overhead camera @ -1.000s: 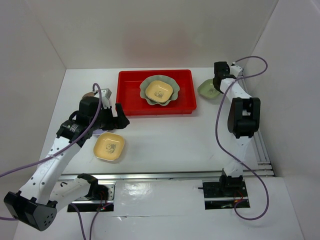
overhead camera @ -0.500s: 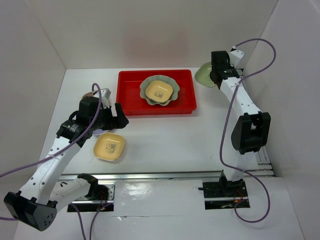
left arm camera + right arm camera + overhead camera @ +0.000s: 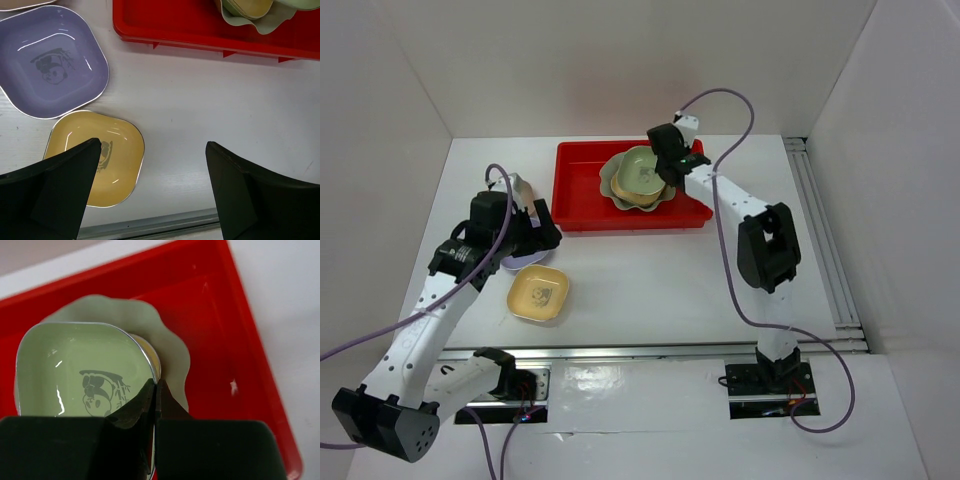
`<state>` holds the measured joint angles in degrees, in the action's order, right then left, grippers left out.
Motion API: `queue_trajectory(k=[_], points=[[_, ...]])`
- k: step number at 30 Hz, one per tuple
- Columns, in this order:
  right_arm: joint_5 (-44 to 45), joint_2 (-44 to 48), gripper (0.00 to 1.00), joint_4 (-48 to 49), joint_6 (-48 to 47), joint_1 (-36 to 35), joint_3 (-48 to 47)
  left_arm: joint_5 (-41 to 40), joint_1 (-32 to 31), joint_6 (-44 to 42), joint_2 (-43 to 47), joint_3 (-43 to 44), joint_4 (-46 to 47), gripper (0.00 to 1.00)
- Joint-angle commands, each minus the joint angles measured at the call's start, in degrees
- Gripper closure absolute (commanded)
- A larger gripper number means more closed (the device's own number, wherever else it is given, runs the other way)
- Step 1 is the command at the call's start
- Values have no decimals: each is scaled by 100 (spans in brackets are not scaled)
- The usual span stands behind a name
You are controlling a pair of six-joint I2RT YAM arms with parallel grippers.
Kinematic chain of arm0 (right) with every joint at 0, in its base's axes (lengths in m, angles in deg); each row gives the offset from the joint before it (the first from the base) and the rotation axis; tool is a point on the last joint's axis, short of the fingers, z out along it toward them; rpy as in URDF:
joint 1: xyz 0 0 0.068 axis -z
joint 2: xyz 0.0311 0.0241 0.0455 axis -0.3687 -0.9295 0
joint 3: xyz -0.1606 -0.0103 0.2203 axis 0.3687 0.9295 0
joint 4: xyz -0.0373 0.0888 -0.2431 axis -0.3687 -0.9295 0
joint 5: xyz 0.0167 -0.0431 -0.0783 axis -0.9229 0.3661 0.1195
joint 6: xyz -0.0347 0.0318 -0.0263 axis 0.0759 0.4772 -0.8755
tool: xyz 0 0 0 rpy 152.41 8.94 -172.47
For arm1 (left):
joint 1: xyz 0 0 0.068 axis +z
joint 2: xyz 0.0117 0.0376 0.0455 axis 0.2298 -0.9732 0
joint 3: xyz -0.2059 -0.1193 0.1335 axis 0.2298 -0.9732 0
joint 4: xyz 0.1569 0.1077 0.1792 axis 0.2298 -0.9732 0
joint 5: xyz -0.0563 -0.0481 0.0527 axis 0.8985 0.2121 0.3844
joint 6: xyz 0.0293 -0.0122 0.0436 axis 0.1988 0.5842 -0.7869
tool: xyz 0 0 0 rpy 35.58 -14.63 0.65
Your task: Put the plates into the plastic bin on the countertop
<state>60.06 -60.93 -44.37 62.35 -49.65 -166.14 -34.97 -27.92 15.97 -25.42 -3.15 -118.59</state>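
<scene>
My right gripper is shut on the rim of a small green plate and holds it over the red plastic bin. Below it lie the pale-green scalloped plate and a yellow dish. From above, the right gripper and green plate hang over the bin. My left gripper is open above the white countertop, beside a yellow plate and a lavender plate. A pink-tan plate edge shows at the top left.
White walls close in the countertop on three sides. A metal rail runs along the right side and another along the near edge. Purple cables arc above both arms. The left arm partly hides the lavender plate.
The right arm has carried the green plate from the far right of the countertop leftward to above the stacked plates in the bin. The left arm has shifted slightly left.
</scene>
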Motion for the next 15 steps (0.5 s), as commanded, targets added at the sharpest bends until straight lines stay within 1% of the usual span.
queue_trajectory(k=[1, 4, 8, 9, 10, 12, 14, 15], points=[[69, -186, 100, 448, 317, -20, -335, -139, 22, 85, -11, 67, -20, 1], [121, -519, 100, 353, 449, -20, -536, -139, 22, 85, 112, -38, -21, 1], [244, -739, 100, 290, 563, -73, -651, -192, 22, 85, 112, -108, -74, 1], [244, -740, 99, 290, 564, -73, -651, -192, 22, 33, 112, -108, -74, 1], [192, -792, 94, 343, 564, -73, -651, -192, 22, 33, 112, -108, -74, 1], [192, -854, 92, 343, 634, -73, -712, -139, 22, 33, 112, -108, -74, 1], [122, -854, 83, 404, 634, -126, -713, -139, 22, 33, 112, -108, -74, 1], [121, -854, 76, 405, 634, -126, -774, -78, 22, 33, 112, -161, -74, 1]])
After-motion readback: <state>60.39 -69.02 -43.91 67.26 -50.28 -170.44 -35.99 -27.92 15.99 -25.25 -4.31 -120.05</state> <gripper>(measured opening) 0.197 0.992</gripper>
